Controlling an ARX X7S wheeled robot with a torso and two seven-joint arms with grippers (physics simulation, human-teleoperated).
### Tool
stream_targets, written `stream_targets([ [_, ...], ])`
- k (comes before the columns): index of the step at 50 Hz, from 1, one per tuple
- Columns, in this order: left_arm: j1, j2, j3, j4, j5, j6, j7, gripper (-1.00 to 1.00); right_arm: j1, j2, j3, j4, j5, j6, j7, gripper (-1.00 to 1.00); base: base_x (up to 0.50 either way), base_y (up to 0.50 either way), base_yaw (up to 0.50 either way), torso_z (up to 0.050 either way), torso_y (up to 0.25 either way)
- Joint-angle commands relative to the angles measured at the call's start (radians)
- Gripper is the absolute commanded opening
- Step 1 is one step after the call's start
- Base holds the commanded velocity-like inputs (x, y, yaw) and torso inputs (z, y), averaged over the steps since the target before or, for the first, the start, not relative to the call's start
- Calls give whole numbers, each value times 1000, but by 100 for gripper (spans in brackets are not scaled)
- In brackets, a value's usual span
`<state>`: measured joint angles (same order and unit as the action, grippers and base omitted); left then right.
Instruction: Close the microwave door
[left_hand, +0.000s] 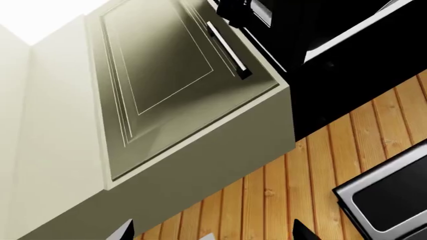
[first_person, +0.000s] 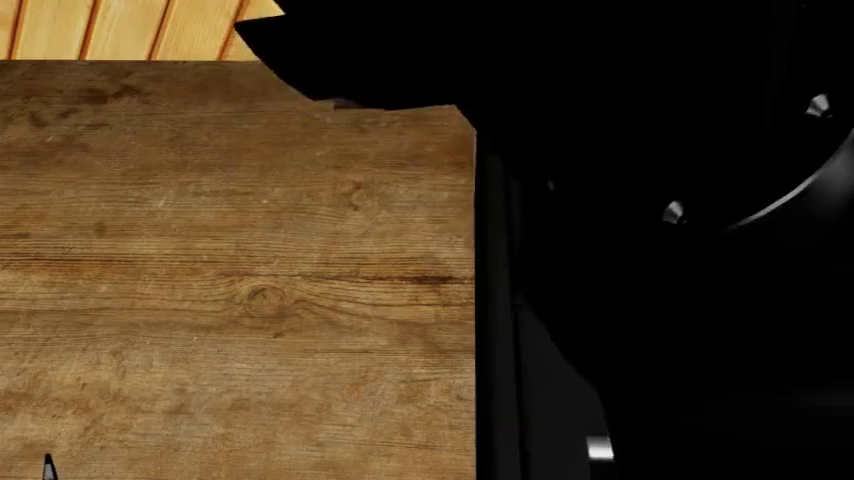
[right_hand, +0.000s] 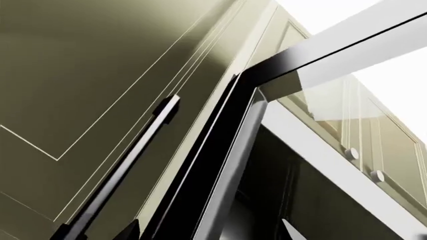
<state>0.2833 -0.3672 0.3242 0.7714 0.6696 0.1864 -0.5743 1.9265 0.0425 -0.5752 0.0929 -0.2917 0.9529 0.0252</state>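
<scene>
The microwave door (right_hand: 230, 165) shows best in the right wrist view: a dark, glossy slab seen edge-on, swung out from a grey, shadowed opening (right_hand: 293, 195) beside it, so it stands open. Just beside the door's other face runs a pale cabinet front (right_hand: 87, 75) with a recessed panel and a long dark bar handle (right_hand: 123, 170). A light frame with a glass pane (right_hand: 333, 105) crosses above the opening, two small round studs on it. Of the right gripper (right_hand: 210, 232) only two fingertips peek in at the picture's edge, a dark one and a pale one set well apart, with nothing between them, so it is spread. In the left wrist view the left gripper (left_hand: 213, 231) likewise shows only fingertip points, spaced wide and holding nothing. Beyond them are a cream cabinet (left_hand: 167, 95) with a panelled door and dark handle (left_hand: 227, 50), a wood-plank wall (left_hand: 313, 170), a black appliance (left_hand: 347, 60), and a steel-framed dark panel (left_hand: 387, 195). The head view gives a wooden countertop (first_person: 227, 280), its right edge meeting a large black mass (first_person: 667, 300) that hides everything there; whether that is the door I cannot tell.
</scene>
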Motion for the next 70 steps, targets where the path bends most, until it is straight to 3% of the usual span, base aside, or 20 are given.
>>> stream_targets([
  [1, -9, 6, 12, 6, 7, -15, 18, 100, 16, 7, 9, 69, 34, -16, 21, 100, 0, 0, 0, 0, 0],
  [70, -8, -8, 16, 24, 16, -24, 0, 100, 99, 60, 78, 379, 176, -66, 10, 100, 0, 0, 0, 0, 0],
])
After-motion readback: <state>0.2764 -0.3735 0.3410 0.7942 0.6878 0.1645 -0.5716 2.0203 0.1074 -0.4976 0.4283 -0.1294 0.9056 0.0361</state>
